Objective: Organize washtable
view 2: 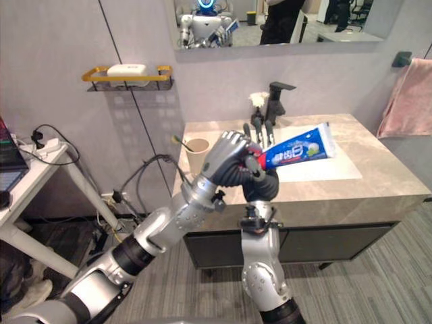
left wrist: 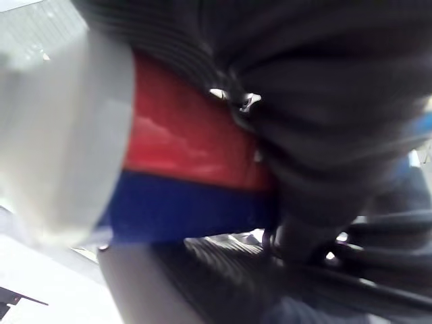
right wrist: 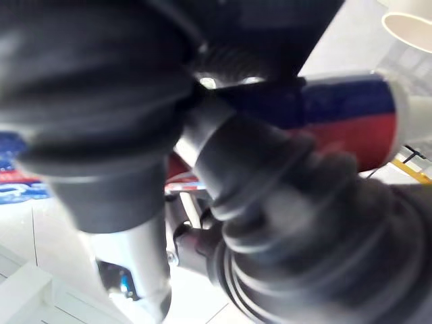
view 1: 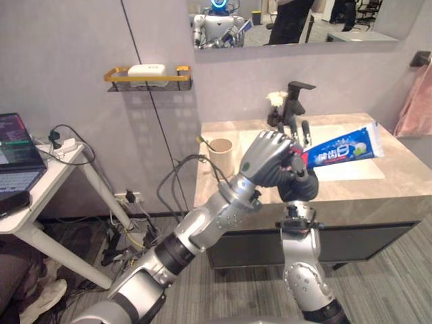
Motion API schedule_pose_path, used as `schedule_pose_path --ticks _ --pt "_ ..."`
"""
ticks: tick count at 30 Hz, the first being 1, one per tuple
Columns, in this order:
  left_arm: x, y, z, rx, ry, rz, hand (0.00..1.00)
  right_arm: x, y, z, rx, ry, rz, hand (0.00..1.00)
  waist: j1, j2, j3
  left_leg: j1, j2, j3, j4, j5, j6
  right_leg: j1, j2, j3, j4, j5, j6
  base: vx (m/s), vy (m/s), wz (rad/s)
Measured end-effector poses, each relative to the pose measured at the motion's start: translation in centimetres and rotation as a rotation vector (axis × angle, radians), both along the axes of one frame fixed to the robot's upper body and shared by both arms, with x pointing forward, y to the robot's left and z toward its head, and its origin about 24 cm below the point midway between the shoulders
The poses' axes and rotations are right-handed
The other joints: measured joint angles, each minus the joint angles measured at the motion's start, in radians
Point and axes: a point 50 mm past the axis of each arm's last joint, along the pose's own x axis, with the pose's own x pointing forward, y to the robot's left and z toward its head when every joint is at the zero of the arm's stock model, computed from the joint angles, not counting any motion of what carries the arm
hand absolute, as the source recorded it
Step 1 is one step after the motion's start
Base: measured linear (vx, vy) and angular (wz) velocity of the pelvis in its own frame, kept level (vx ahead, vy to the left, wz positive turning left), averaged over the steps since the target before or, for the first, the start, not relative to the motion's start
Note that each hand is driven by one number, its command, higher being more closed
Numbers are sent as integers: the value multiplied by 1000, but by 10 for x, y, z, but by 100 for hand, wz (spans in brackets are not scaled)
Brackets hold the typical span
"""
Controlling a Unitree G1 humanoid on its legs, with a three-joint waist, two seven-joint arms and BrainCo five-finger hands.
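Presently, at the far left, a white desk (view 1: 64, 165) carries an open laptop (view 1: 15, 154). On the wall beside it, a yellow-railed shelf (view 1: 148, 79) holds a white soap bar (view 1: 146, 69).

A beige cup (view 1: 220, 154) stands at the left end of the stone counter (view 1: 405, 162), about midway between its back and front edges.

The left robot hand (view 1: 265, 158) is raised above the counter's front edge, clenched over the cap end of the toothpaste tube (view 1: 344, 147). The left wrist view confirms this hold: the tube's white cap (left wrist: 61, 135) and its red and blue bands lie right against the hand's dark cover.

The right robot hand (view 1: 302, 183) rises from below, directly behind the left one and touching it. Its fingers (view 1: 305, 131) stand straight and upright behind the tube's neck, not curled around it.

The tube is held in the air, roughly level, its flat tail pointing right over the sink basin (view 1: 351, 170).

A black faucet (view 1: 293, 101) stands at the back of the basin, behind both hands. A mirror (view 1: 297, 20) hangs above it.

At the far right, a pink towel (view 1: 415, 101) hangs on the wall.
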Motion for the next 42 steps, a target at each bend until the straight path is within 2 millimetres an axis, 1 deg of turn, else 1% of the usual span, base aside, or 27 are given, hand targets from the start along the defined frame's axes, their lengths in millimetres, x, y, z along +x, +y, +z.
schedule_pose_path --ticks 10,24,32,37,42 --pt "1 0 -4 10 8 -5 100 1 -2 0 -2 2 -8 0 -1 -15 -21 0 -1 4 -1 0 0 0 1 3 -7 0 0 0 0 0" --pt "4 1 -9 29 24 2 100 3 -7 -1 -32 15 -13 0 -1 -14 -21 -1 0 12 -3 -1 0 -7 2 12 -7 0 0 0 0 0" --pt "6 3 -7 22 20 6 100 5 -10 2 -52 -7 -15 0 -1 -14 -21 -1 0 14 -5 -1 0 -8 2 15 -7 0 0 0 0 0" --pt "6 6 -9 56 18 -1 100 6 -22 7 -59 -52 -52 0 -1 -11 -20 3 -1 17 -12 -1 0 -10 4 18 -7 0 0 0 0 -1" --pt "7 7 -10 73 21 -6 100 6 -27 8 -82 -65 -59 0 -1 -8 -17 10 -1 27 -18 -1 -1 -11 4 28 -7 -1 1 12 0 -6"
